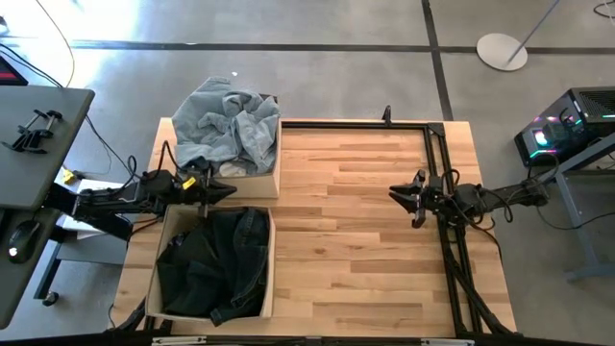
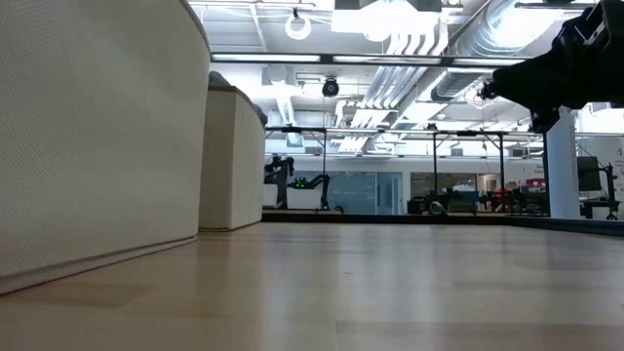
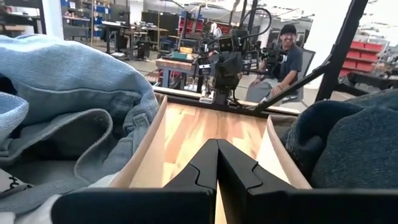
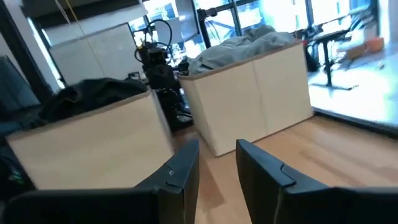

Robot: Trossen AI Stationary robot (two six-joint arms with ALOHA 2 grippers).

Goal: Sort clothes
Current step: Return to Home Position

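Pale blue denim and light clothes (image 1: 227,127) fill the far beige bin (image 1: 275,154) at the table's left. Dark denim and black clothes (image 1: 216,264) fill the near beige bin (image 1: 270,259). My left gripper (image 1: 229,189) is shut and empty, hovering over the gap between the two bins; the left wrist view shows its fingers (image 3: 217,163) closed, pale denim (image 3: 68,106) on one side and dark cloth (image 3: 348,146) on the other. My right gripper (image 1: 396,191) is open and empty above the table's right half, its fingers (image 4: 217,168) pointing toward the bins (image 4: 255,93).
A black metal frame (image 1: 437,192) runs along the table's far and right sides. Bare wood (image 1: 346,240) lies between the bins and my right gripper. A person (image 3: 287,53) sits beyond the table's right side.
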